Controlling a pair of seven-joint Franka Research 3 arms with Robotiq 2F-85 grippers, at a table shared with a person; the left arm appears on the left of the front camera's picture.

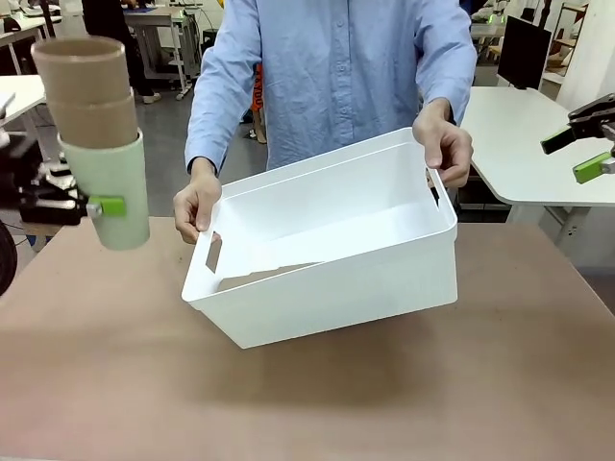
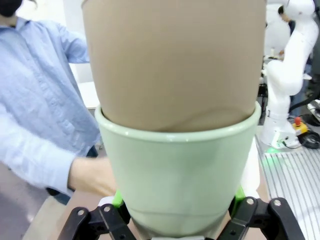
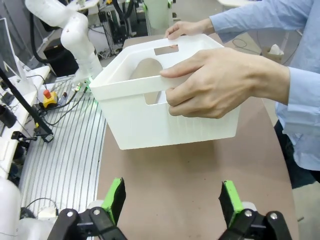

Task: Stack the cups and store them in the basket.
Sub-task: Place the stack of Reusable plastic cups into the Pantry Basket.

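Note:
A stack of cups (image 1: 96, 134) hangs in the air at the left: a pale mint green cup (image 1: 108, 192) at the bottom with tan-brown cups (image 1: 85, 86) nested in it. My left gripper (image 1: 91, 206) is shut on the green cup (image 2: 180, 185), its green pads on either side. The white basket (image 1: 327, 259) hangs tilted above the table's middle, with a person's hands (image 1: 197, 206) holding both its ends. My right gripper (image 1: 584, 144) hovers open at the far right, above the table edge; in its wrist view the gripper (image 3: 172, 200) faces the basket (image 3: 150, 95) and holds nothing.
The brown table (image 1: 307, 403) spreads in front of the basket. A person in a light blue shirt (image 1: 336, 67) stands at the far side. White tables (image 1: 538, 144) stand behind at the right.

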